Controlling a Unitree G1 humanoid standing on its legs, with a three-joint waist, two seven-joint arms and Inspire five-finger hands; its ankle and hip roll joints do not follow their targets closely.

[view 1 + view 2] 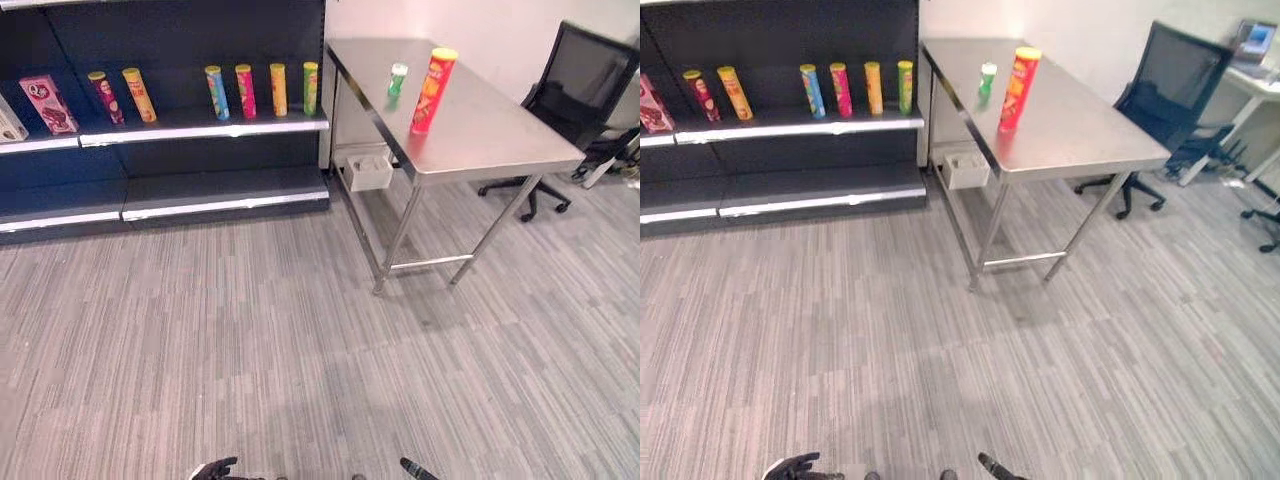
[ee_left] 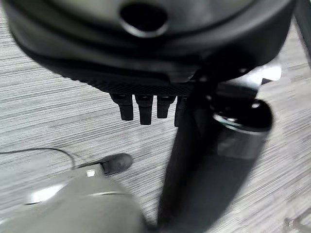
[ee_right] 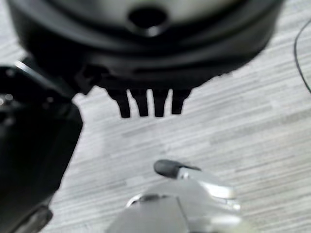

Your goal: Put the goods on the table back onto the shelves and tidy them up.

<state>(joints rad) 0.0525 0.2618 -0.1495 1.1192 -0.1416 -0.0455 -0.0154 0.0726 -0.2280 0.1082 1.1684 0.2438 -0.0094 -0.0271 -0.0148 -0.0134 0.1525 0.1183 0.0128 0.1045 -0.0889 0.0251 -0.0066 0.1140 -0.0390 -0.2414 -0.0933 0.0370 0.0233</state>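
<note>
Steel worktop [image 1: 480, 135]: is standing just to the right of the shelves [image 1: 200, 128], carrying the two goods that are waiting to be put back
Tall red can [image 1: 432, 92]: is standing upright near the worktop's left edge, its long axis running vertically and its yellow lid pointing up
Small green tub [image 1: 397, 80]: is standing upright near the red can, on the side towards the shelves and a little further back, not touching it, with its pale cap pointing up
Shelf stock: six slim cans [image 1: 245, 91] are standing upright in a row on the upper board, two to the left and four to the right, with a gap lying between the groups and a pink box [image 1: 48, 103] sitting further left
Left hand [image 1: 215, 468]: is hanging low over the floor [image 1: 300, 340], its fingers [image 2: 145, 110] reaching out straight and loose, grasping nothing
Right hand [image 1: 418, 469]: is likewise hanging low, its fingers [image 3: 146, 104] lying released and empty
Step in hand: by my judgement the approach is only beginning, as nothing is being carried and both goods are sitting well apart from the hands
Next move: is probably calling for walking up to the worktop, raising one hand and wrapping the fingers round the red can's side, across its vertical axis, keeping it upright for the shelf gap
</note>
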